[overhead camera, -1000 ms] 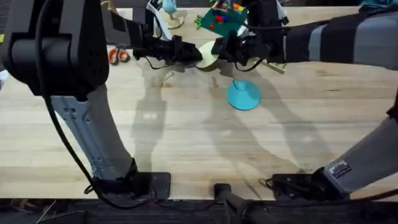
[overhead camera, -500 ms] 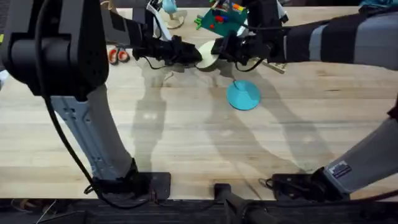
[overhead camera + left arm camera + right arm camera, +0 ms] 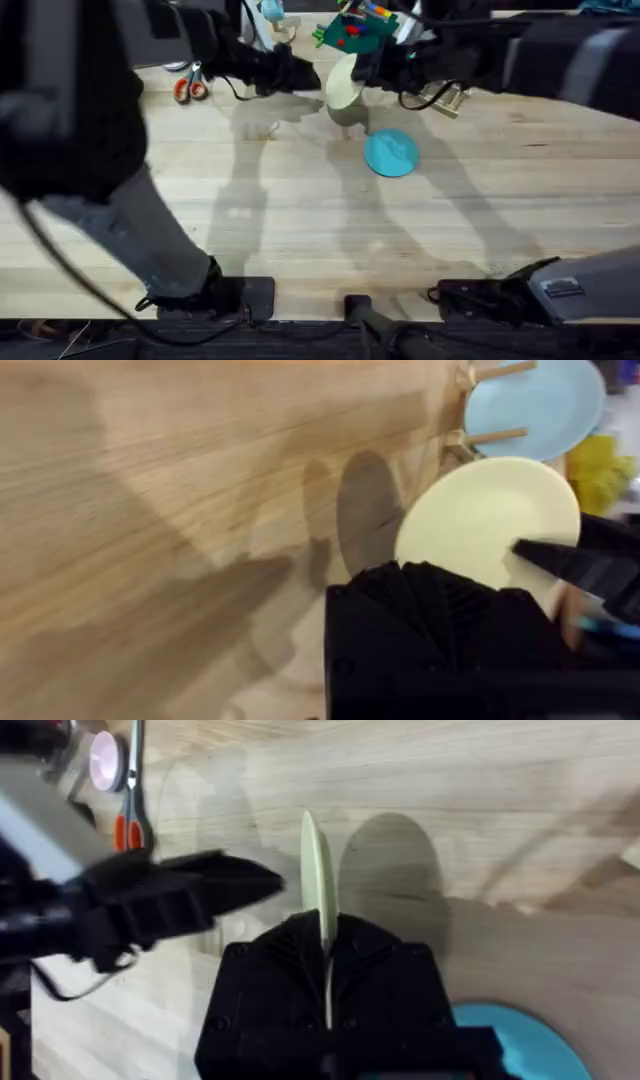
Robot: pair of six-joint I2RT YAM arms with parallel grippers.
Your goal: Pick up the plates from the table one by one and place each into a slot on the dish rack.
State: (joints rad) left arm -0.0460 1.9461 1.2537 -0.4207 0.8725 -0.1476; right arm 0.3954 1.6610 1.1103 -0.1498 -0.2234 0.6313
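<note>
The cream-yellow plate (image 3: 342, 86) is held up on its edge above the far part of the table (image 3: 300, 220). My right gripper (image 3: 360, 72) is shut on its rim; in the right wrist view the plate (image 3: 314, 870) stands edge-on between my gripper (image 3: 326, 935). My left gripper (image 3: 303, 75) hangs just left of the plate, apart from it, and its tip (image 3: 262, 882) points at the plate's face. The blue plate (image 3: 391, 153) lies flat on the table, nearer than the cream one. The dish rack (image 3: 442, 99) stands right of the cream plate; its pegs (image 3: 490, 435) show beside the blue plate (image 3: 535, 405).
Orange-handled scissors (image 3: 186, 88) lie at the far left, with a roll of tape (image 3: 105, 760) near them. A green and multicoloured toy (image 3: 355, 28) and a pale blue object (image 3: 270, 12) sit along the far edge. The near half of the table is bare wood.
The cream plate has gone from lying low between both grippers to standing upright, raised in the right gripper. The left gripper is now off the plate. Both arms rose.
</note>
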